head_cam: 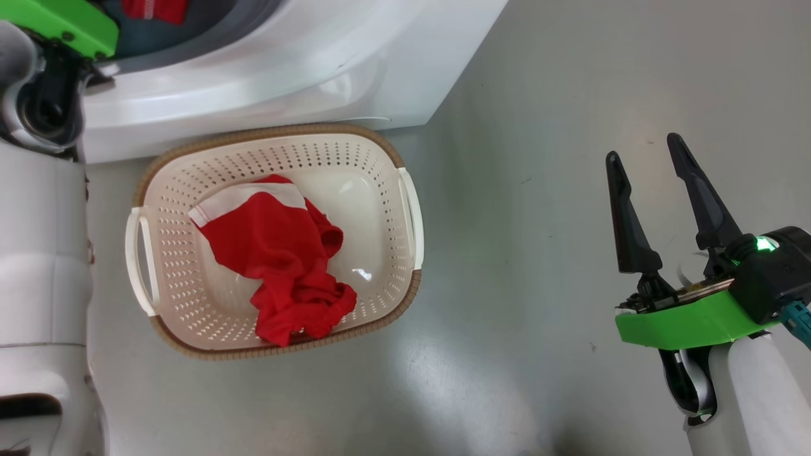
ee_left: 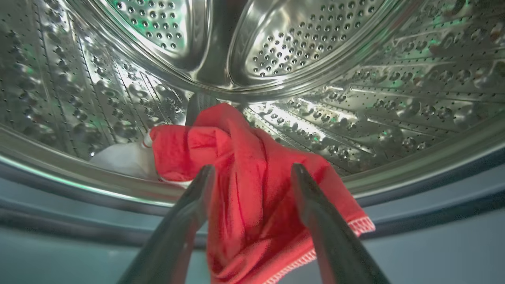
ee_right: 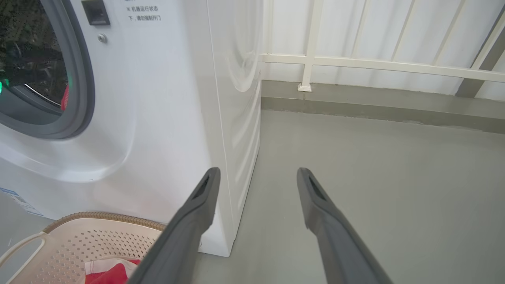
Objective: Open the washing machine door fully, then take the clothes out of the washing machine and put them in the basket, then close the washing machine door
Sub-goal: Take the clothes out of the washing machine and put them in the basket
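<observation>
Spread wide and holding nothing, the left gripper (ee_left: 251, 173) straddles the red garment (ee_left: 236, 150) at the near lip of the washing machine (head_cam: 285, 69) drum, placed to pinch it, while the right gripper (head_cam: 643, 151) hangs open and empty to the right of the basket (head_cam: 272, 131), which holds another garment (head_cam: 279, 253).

Your head view looks down on the basket (head_cam: 279, 132); left wrist close inside the drum (ee_left: 394, 98); right wrist, low, shares the basket.

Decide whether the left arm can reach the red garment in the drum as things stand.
Likely yes: the open fingers of the left gripper flank the garment at the lip of the drum, with nothing between them.
</observation>
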